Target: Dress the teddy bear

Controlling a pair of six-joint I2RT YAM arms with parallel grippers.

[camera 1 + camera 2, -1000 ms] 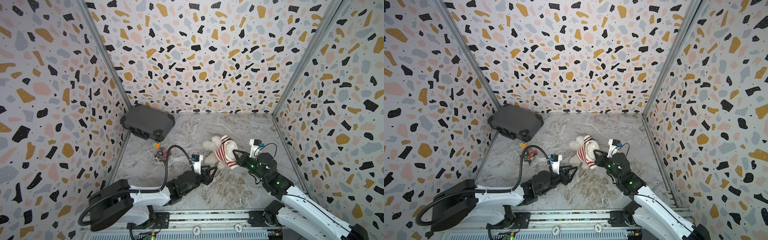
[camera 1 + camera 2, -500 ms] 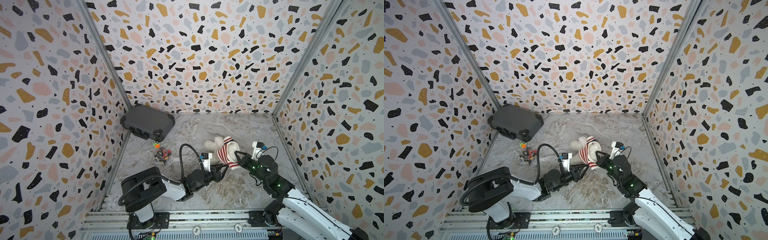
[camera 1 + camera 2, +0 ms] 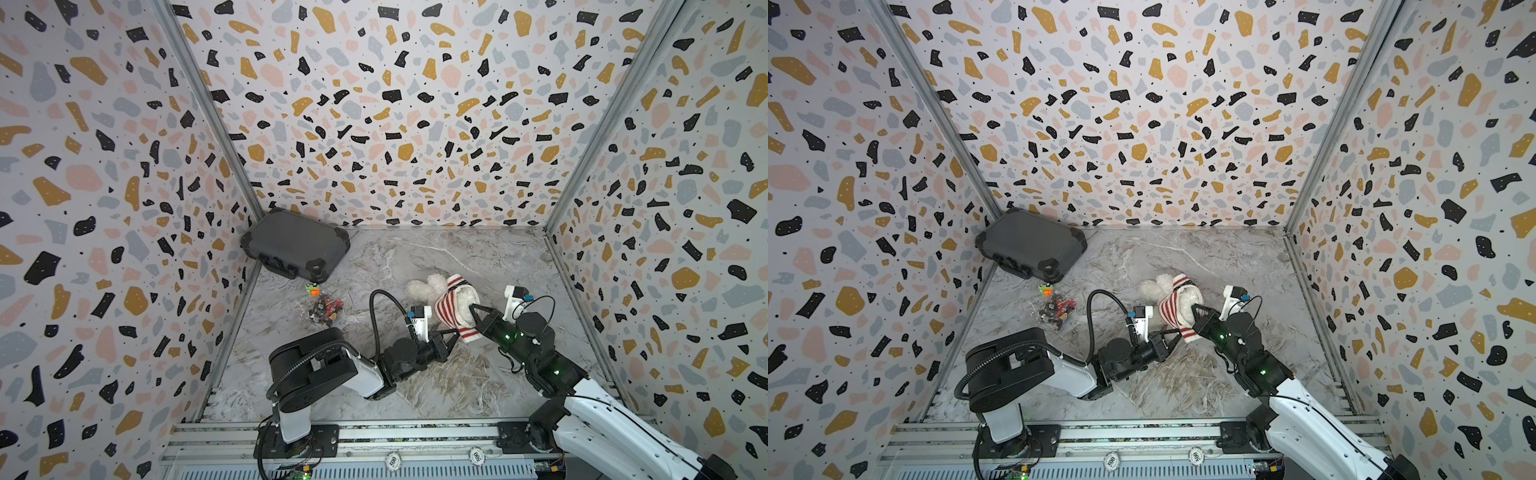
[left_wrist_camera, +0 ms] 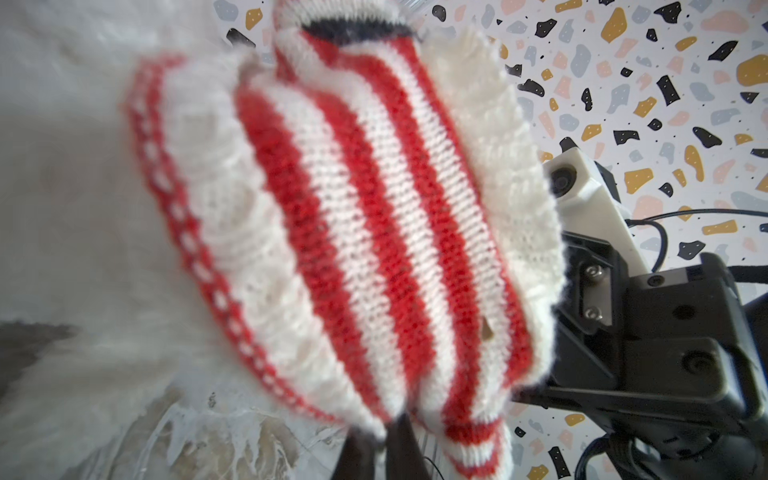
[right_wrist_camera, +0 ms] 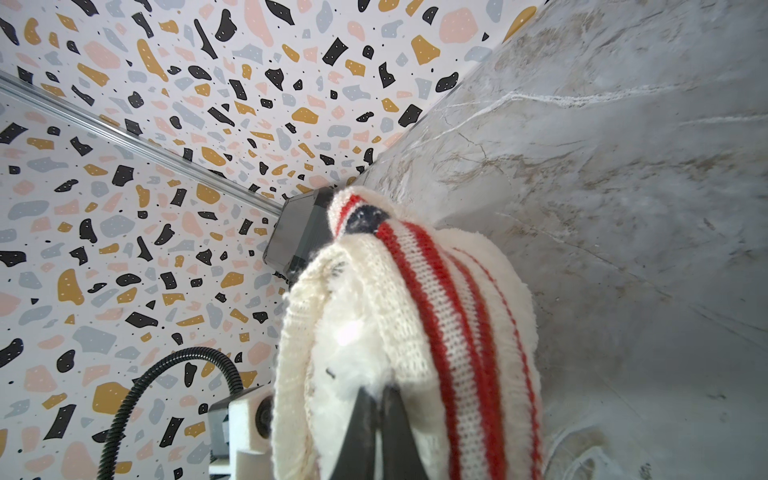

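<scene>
- The left hand is closed, its fingers pinching the lower edge of the striped sweater.
- The right hand is also closed, its fingers clamped where the ribbed knit meets white fur. I cannot tell whether fur is caught in the pinch too.
- The teddy bear is held with its near end up off the tabletop, between the two hands. The sweater covers the end nearest them, and two bare round parts poke out on the far side.
- Risk: both grips are thin pinches on stretchy knit, so a hard pull apart could slip one edge free or strain the stitches.
- Risk: if the right hand holds fur with the knit, pulling would drag the bear along instead of sliding the sweater over it.
- Risk: nothing pins the light plush down, so it may roll with the cloth.
- The hands sit close together, with the left wrist camera just beside the sweater, so they could bump.
- The left arm's cable loops up near the bear.
- A pile of small coloured bits and an orange toy lie to the left, well apart, and a dark case fills the far left corner. None of them blocks the work.
</scene>
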